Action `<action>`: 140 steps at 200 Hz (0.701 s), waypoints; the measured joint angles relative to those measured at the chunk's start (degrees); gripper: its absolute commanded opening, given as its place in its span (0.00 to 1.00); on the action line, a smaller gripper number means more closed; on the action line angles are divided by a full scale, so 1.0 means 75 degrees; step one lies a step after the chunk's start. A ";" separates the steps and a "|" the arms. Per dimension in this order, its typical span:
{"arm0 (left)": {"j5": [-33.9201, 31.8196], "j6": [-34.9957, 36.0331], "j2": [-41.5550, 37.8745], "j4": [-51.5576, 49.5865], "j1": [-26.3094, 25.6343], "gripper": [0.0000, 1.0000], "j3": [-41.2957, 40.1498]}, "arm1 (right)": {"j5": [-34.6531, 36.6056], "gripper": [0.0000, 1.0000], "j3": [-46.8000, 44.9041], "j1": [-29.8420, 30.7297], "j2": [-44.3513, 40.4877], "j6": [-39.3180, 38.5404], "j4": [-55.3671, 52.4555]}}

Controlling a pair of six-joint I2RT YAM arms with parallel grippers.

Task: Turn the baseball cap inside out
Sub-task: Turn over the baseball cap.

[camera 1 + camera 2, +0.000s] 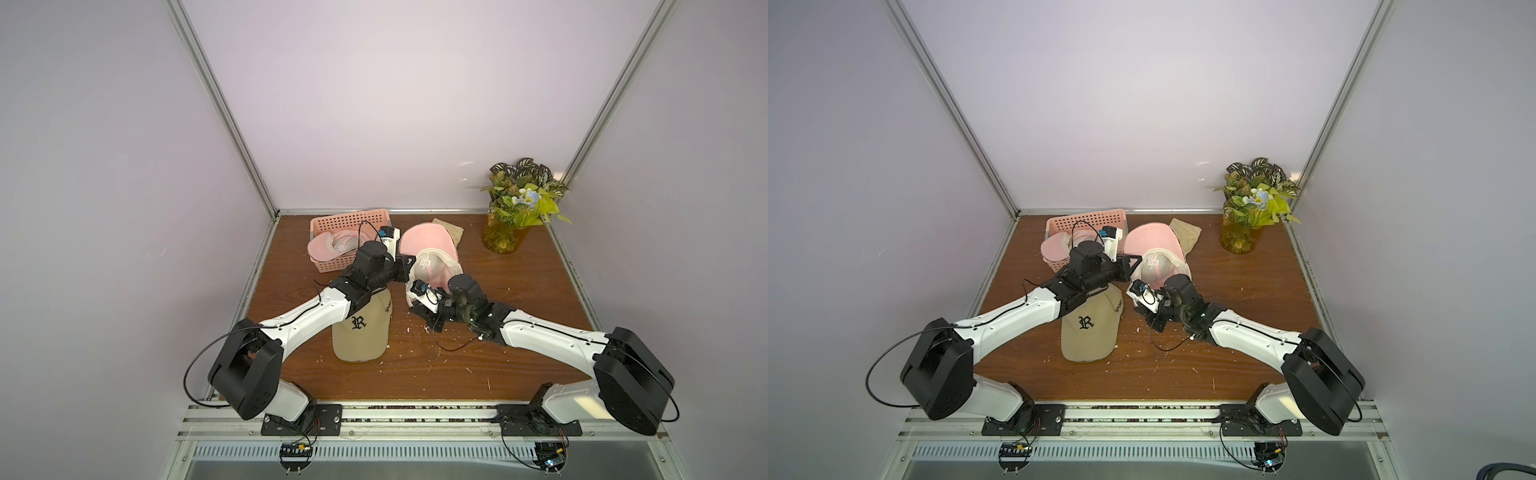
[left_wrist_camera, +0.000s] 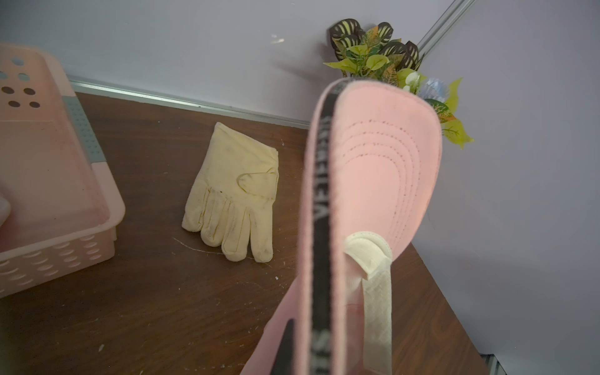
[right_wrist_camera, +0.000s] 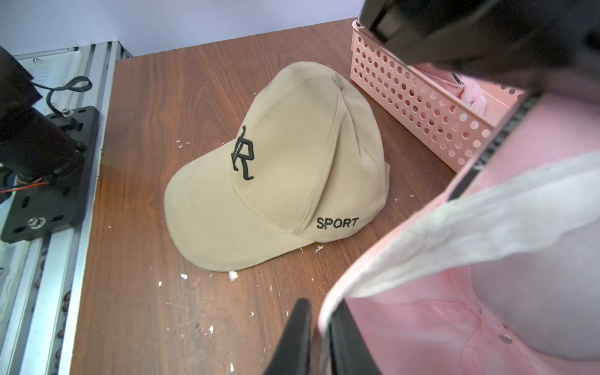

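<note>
The pink baseball cap [image 1: 424, 249] [image 1: 1152, 245] is held up above the middle of the wooden table, its brim toward the back wall and its white lining and sweatband showing. My left gripper [image 1: 409, 266] [image 2: 305, 341] is shut on the cap's rim from the left, and the black-taped edge runs up from its jaws. My right gripper [image 1: 417, 308] [image 3: 319, 311] grips the near rim, one finger outside and one inside the crown [image 3: 487, 292]. Its jaws stand narrow on the fabric.
A tan cap [image 1: 361, 332] [image 3: 276, 168] with a black R lies under the left arm. A pink perforated basket [image 1: 332, 220] at the back left holds another pink cap [image 1: 328, 247]. A cream glove [image 2: 233, 191] lies behind, and a plant in a yellow vase [image 1: 503, 232] stands at the back right.
</note>
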 measured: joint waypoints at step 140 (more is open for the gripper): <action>0.1262 0.0376 -0.0831 0.0609 0.0044 0.00 -0.0411 | 0.2812 0.31 -0.0656 0.0000 -0.1973 0.0801 0.1303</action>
